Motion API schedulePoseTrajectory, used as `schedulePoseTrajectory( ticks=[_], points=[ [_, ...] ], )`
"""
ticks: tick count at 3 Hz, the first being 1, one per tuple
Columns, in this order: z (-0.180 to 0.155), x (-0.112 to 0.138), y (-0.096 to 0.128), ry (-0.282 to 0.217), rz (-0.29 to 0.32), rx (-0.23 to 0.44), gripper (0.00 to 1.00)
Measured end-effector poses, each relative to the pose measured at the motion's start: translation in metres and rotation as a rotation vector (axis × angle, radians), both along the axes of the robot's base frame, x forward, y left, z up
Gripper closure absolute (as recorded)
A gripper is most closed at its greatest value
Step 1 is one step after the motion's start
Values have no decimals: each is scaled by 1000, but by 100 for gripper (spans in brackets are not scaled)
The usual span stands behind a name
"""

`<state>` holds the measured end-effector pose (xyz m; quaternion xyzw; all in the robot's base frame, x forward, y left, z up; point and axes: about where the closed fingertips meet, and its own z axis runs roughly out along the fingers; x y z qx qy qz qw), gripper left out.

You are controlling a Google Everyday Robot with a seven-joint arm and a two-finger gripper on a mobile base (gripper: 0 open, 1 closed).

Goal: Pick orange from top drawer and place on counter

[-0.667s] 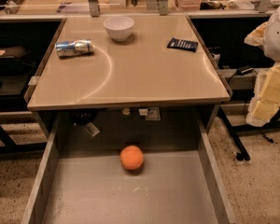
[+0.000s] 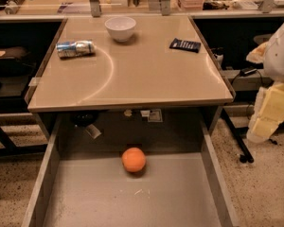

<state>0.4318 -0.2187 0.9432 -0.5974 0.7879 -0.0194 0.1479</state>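
The orange point(image 2: 133, 159) lies on the grey floor of the open top drawer point(image 2: 180, 197), near its back and middle, under the front edge of the counter point(image 2: 146, 74). The counter is a beige tabletop with a faint curved white line. My arm point(image 2: 274, 79), white and cream, hangs at the right edge of the view, beside the counter and well away from the orange. My gripper is in view.
On the counter stand a white bowl point(image 2: 120, 28) at the back, a crushed silver can point(image 2: 75, 48) at the left and a dark packet point(image 2: 185, 45) at the right. Dark desk frames flank the counter. Speckled floor lies on both sides of the drawer.
The arm at the right edge has shifted a little downward. The orange, drawer and counter items have not moved.
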Motion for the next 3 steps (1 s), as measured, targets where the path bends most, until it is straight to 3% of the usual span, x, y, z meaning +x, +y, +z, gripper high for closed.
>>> schedulePoseTrajectory(
  ticks=[2,3],
  points=[
    [-137,-22,12,142,33,83,0],
    [-196,-27,32,214,101,112,0]
  ],
)
